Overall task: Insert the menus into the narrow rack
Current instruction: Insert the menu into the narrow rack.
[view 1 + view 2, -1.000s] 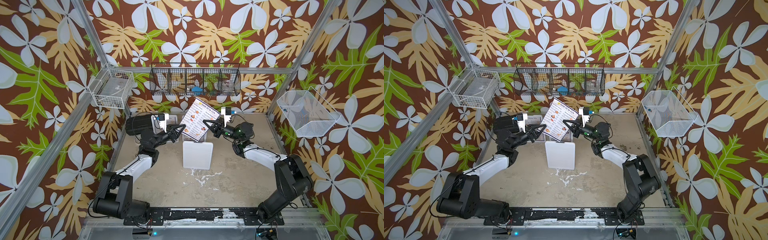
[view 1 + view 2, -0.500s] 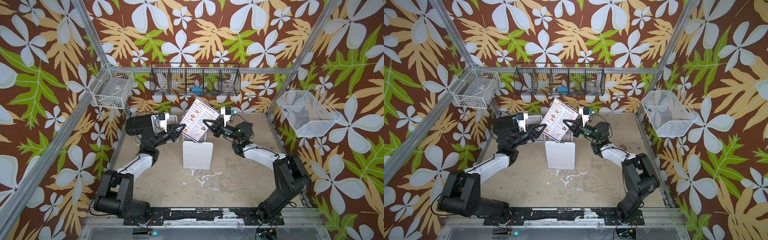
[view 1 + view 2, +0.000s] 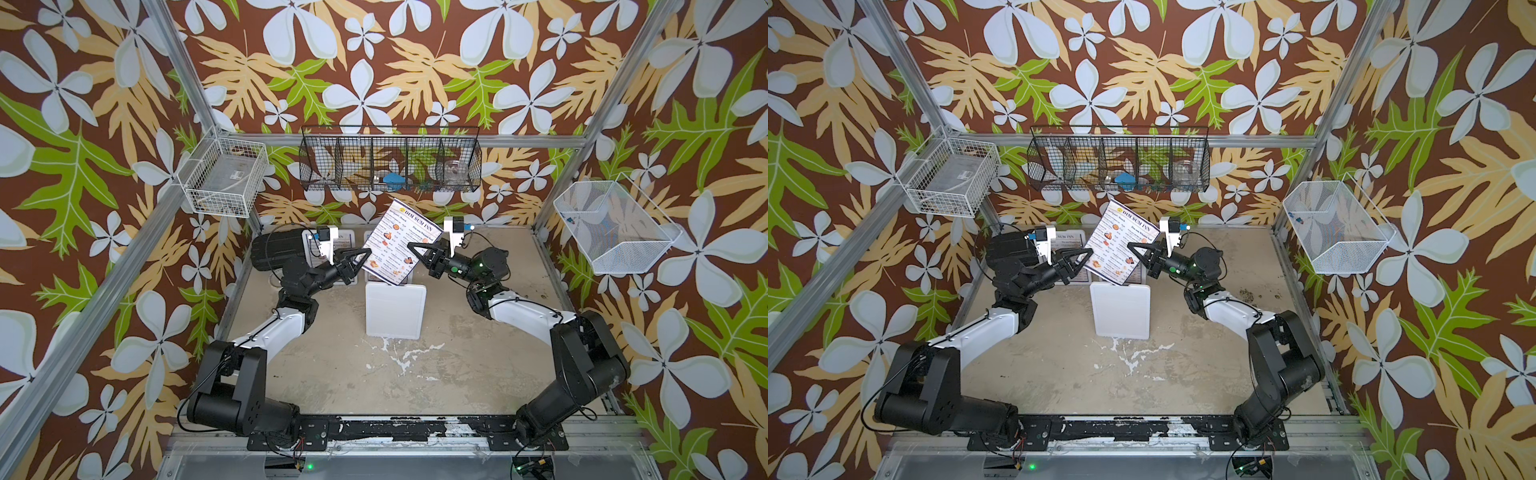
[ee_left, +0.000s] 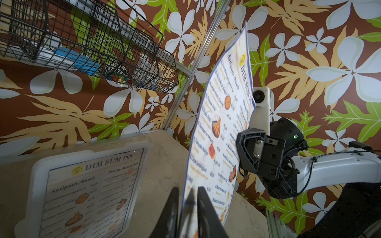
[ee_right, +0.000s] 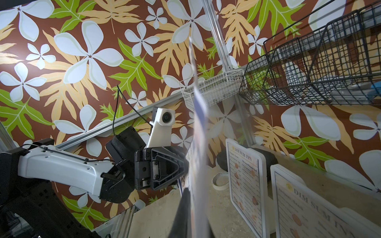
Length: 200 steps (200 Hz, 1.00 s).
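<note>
- Glossy white paper with a dark blue border: in a top view the held menu (image 3: pixel 395 243), headed "DIM SUM INN", stands tilted above the middle of the sandy table (image 3: pixel 332 374), between the two arms.
- The left gripper (image 3: pixel 369 251) meets its left edge and the right gripper (image 3: pixel 410 246) its right edge. Its lowest corner touches the far edge of a plain white panel (image 3: pixel 395 316) (behind it or into it, I cannot tell).
- Farther back, the framed menus (image 3: pixel 348 240) stand partly hidden by the left arm, and a black wire basket (image 3: pixel 390 166) hangs on the far wall.
- Both top views agree: the held menu (image 3: pixel 1115 245) sits between the left gripper (image 3: pixel 1091 251) and the right gripper (image 3: pixel 1129 246), above the white panel (image 3: pixel 1121 311).
- In the left wrist view, the left gripper (image 4: pixel 187 189) has its dark fingers (image 4: pixel 206 208) a narrow gap apart. The held menu (image 4: pixel 218 131) runs its edge between them, but I cannot tell whether they press on it.
- The right gripper (image 4: pixel 238 150) is at the sheet's opposite edge, and one of the framed menus (image 4: pixel 92 189) stands on the table.
- In the right wrist view, the held menu (image 5: pixel 198 134) appears edge-on and blurred. The right gripper (image 5: pixel 189 191) is closed tight on it, with one dark finger (image 5: pixel 182 208) flat against the paper.
- The left gripper (image 5: pixel 184 162) reaches the sheet from the other side. Two framed menus (image 5: pixel 245 177) stand near a roll of tape (image 5: pixel 221 180).
</note>
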Each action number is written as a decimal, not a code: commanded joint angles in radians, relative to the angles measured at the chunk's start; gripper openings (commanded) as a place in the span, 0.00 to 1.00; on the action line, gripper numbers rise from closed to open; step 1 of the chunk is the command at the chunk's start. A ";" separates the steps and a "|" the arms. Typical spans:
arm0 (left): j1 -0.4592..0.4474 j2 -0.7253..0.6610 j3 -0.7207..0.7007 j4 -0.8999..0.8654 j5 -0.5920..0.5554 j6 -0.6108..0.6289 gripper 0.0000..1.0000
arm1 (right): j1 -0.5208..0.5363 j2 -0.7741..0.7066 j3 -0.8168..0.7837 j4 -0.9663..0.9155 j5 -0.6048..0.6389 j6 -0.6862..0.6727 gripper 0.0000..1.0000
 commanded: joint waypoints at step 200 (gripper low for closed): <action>0.000 0.004 -0.009 0.047 0.018 -0.007 0.24 | 0.000 -0.018 -0.059 0.016 -0.033 -0.033 0.00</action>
